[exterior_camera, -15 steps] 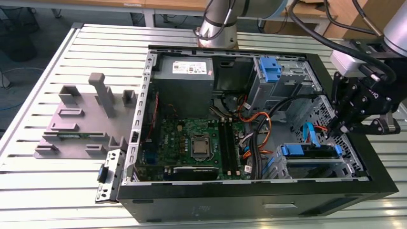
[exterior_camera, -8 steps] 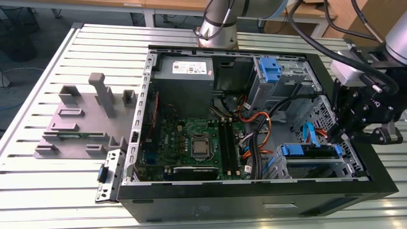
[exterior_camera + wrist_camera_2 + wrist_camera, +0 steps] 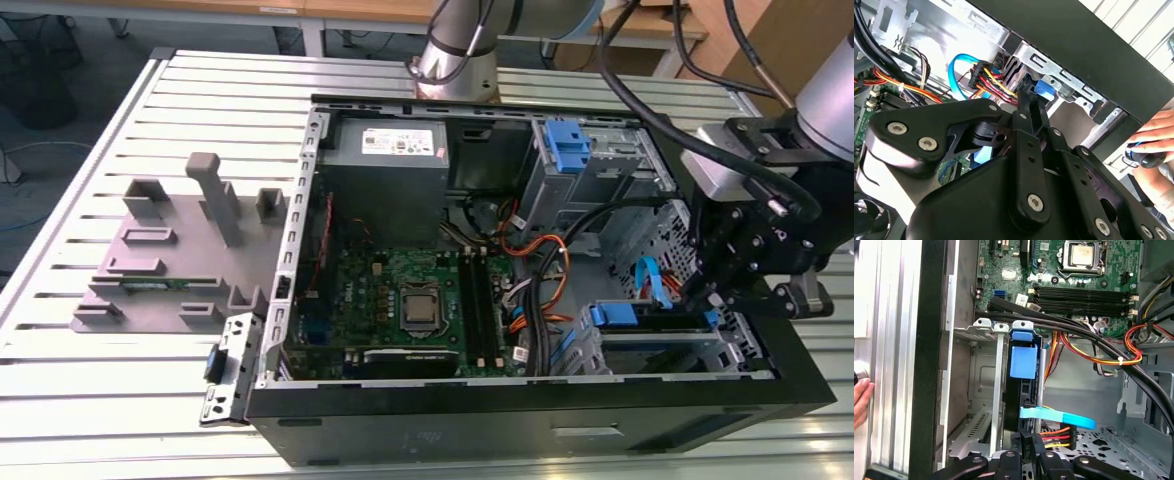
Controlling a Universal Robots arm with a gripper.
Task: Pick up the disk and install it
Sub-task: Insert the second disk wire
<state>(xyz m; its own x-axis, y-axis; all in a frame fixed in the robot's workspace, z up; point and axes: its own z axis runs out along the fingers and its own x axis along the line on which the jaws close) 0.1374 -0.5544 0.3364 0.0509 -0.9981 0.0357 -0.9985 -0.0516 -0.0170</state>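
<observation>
The disk lies in the drive bay at the front corner of the open computer case, on the exterior view's right. In the first wrist view the disk shows edge-on between the metal rails, with its blue caddy tab at the far end. My gripper hangs over the end of the disk nearest the case wall. In the second wrist view the fingers are drawn close together, tips at a blue end tab. Whether they pinch the tab is hidden.
Orange, yellow and black cables and a blue flat cable crowd the space beside the bay. An empty blue bracket sits in the upper cage, beside the grey power supply. A person's hand rests outside the case wall.
</observation>
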